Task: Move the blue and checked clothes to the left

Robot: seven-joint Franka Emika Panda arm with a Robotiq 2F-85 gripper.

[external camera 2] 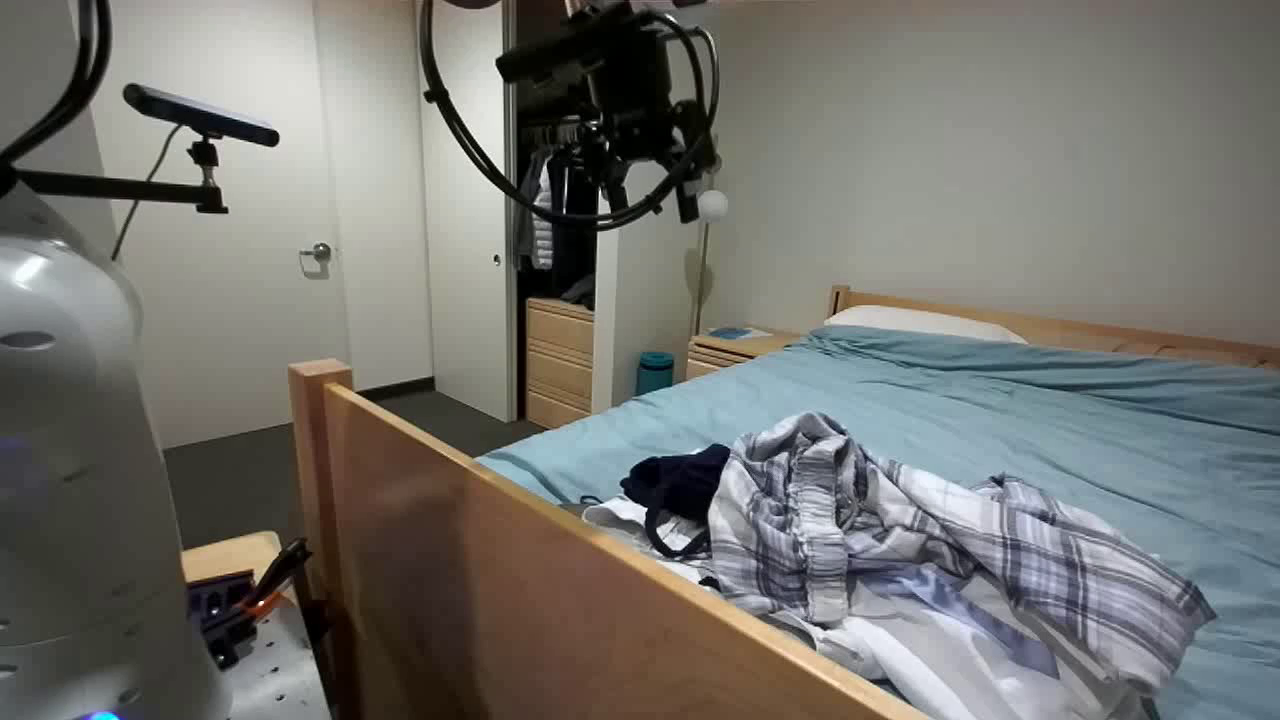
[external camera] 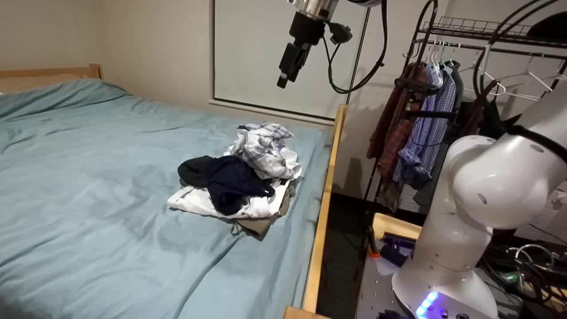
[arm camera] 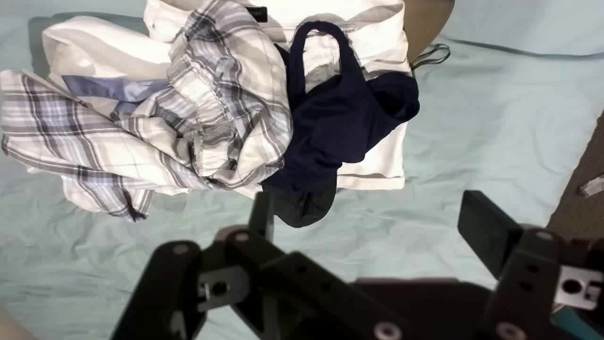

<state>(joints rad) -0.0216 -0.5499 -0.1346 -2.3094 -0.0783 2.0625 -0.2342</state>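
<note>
End effector (arm camera: 368, 212) hangs above checked garment (arm camera: 207, 113) and navy garment (arm camera: 337, 127).

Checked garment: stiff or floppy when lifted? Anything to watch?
Probably floppy: the checked garment lies in loose, crumpled folds. Its gathered band may stretch, judging by its puckers. It might drag the navy garment along, since they appear to touch in the wrist view.

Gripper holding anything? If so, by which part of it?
Nothing held. The black fingers stand wide apart, clear of the navy-blue cloth garment and white-and-grey checked cloth garment below.
</note>
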